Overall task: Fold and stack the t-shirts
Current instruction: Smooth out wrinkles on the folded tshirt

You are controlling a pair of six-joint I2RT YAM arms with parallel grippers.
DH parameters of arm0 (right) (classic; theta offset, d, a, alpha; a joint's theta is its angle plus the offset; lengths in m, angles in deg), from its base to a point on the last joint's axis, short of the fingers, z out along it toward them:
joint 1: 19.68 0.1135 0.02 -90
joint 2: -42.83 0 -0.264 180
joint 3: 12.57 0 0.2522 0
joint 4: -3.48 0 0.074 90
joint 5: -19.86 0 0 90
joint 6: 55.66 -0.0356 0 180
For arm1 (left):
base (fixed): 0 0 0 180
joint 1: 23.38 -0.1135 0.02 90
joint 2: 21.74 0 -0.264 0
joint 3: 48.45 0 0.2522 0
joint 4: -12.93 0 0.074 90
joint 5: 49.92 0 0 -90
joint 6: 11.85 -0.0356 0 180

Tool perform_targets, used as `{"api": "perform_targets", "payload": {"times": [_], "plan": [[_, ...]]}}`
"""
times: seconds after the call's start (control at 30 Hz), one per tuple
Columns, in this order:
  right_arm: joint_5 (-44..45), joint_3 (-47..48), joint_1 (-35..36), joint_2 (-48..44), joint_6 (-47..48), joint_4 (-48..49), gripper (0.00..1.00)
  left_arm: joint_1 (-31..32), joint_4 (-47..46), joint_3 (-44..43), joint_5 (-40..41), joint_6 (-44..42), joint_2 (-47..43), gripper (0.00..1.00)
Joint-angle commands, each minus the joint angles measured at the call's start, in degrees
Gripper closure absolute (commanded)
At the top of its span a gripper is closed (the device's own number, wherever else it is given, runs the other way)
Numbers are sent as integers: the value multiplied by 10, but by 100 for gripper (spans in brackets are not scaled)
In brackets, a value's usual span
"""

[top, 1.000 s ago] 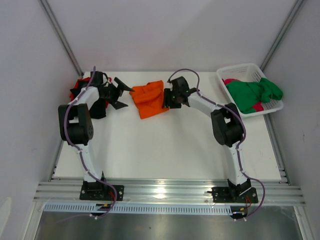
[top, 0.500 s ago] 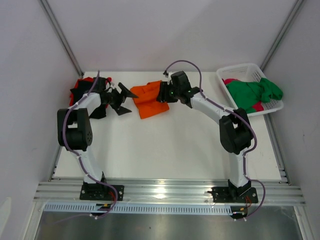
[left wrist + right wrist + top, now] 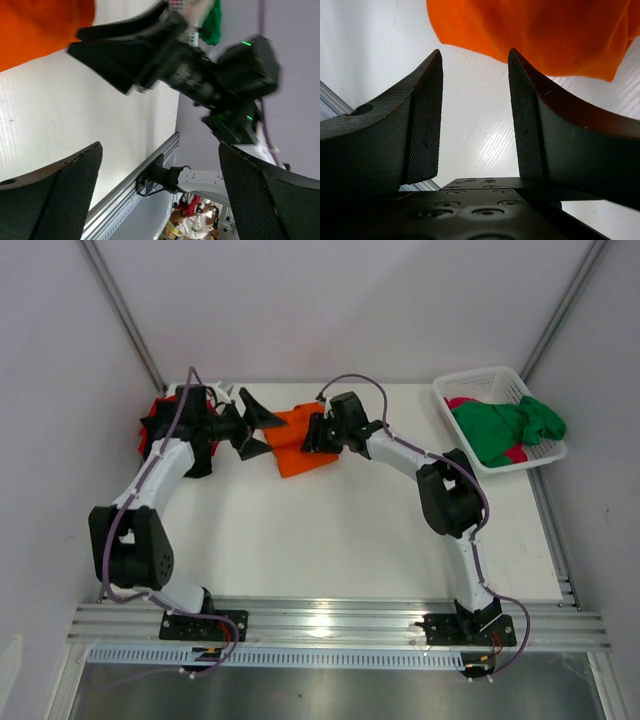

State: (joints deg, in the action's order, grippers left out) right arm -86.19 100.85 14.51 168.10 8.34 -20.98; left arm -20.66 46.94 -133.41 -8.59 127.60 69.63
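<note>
I judge this job well short of halfway. The white surface point(image 3: 330, 530) carries no neat stack that I can make out.

Well off to the outer side of my right fingers point(image 3: 422, 130), the white basket point(image 3: 478, 374) holds the green t-shirt point(image 3: 505, 428), loosely heaped over the pink t-shirt point(image 3: 462, 402). Both are unfolded and waiting.

The orange t-shirt point(image 3: 300, 452) lies between my two sets of fingers. It is bunched into a rough slab rather than a tidy rectangle. Its long axis seems to run from one set of fingers across to the other, and one corner points back towards the arm bases. It needs a proper fold yet.

Behind my left fingers point(image 3: 65, 190), at the far left edge, the red t-shirt point(image 3: 158, 410) and the black t-shirt point(image 3: 198, 460) sit together in a heap. The arm covers much of them, so I cannot tell whether they are folded.

My left fingers are spread as wide as they go and hold nothing, with orange cloth just off their tips. My right fingers are parted too, with only bare surface between them. The orange edge lies just ahead of their tips, not yet gripped.
</note>
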Motion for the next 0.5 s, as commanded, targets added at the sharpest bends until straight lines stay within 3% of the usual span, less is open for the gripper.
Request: {"api": "perform_targets", "payload": {"times": [0.0, 0.27, 0.47], "plan": [[-14, 32, 4, 21, -16, 23, 48, -12, 6, -38, -32, -3, -77, 1], [-35, 65, 7, 66, -34, 30, 48, -25, -28, -78, -71, 35, -190, 0], [-36, 104, 8, 102, -25, 6, 48, -40, -16, -61, -70, 36, -243, 1]]}}
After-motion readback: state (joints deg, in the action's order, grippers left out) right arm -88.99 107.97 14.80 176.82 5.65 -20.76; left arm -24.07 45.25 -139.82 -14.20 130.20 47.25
